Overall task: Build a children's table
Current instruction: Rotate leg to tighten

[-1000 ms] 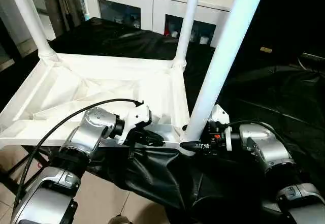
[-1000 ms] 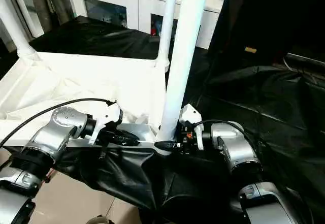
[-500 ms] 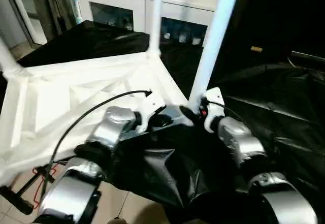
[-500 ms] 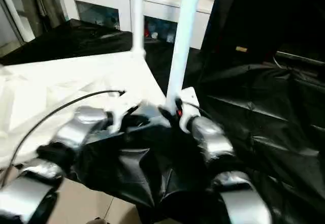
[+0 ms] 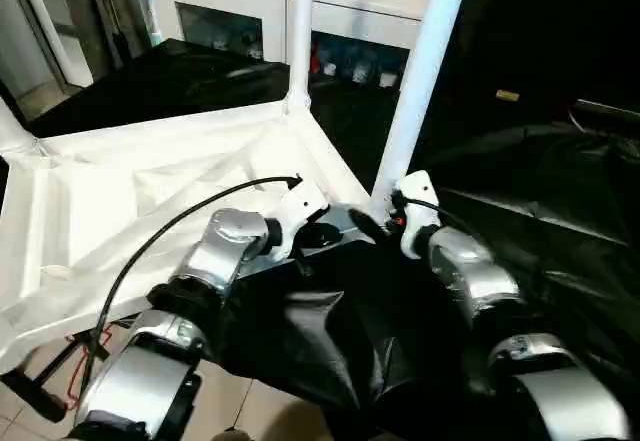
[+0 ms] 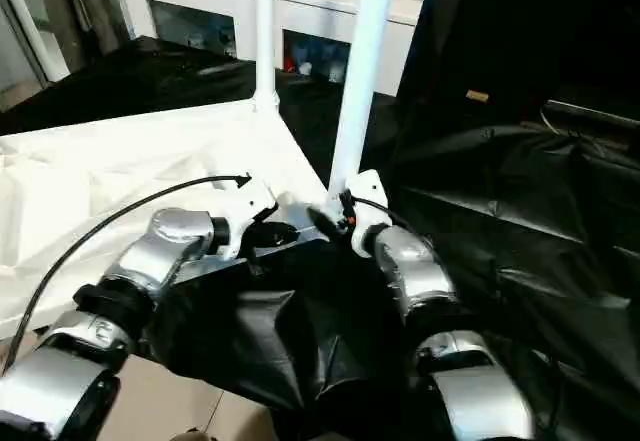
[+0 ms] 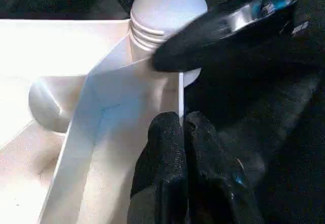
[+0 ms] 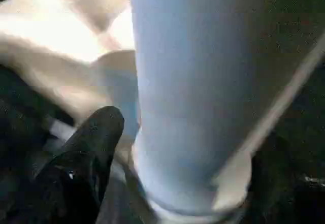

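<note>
The white tabletop [image 5: 150,191] lies underside up on a black-draped surface, its ribs showing. Three white legs stand in its corner sockets: a near one [image 5: 415,91], a far one [image 5: 298,31] and one at the left edge [image 5: 10,126]. My left gripper [image 5: 322,233] is shut on the thin near rim [image 7: 180,97] of the tabletop, close to the near leg's socket. My right gripper [image 5: 378,223] is opening around the base of the near leg [image 8: 193,97], with one black finger [image 8: 94,142] at its side.
Black cloth [image 5: 520,191] covers the surface to the right and hangs over the front edge. A white glass-door cabinet [image 5: 250,11] stands behind. Tiled floor and a black stand with a red cable [image 5: 30,386] lie at the lower left.
Both arms have stretched forward the left with its hold kept, the right opening its fingers. The held corner has slid away from me, turning the tabletop, and the view itself has shifted.
</note>
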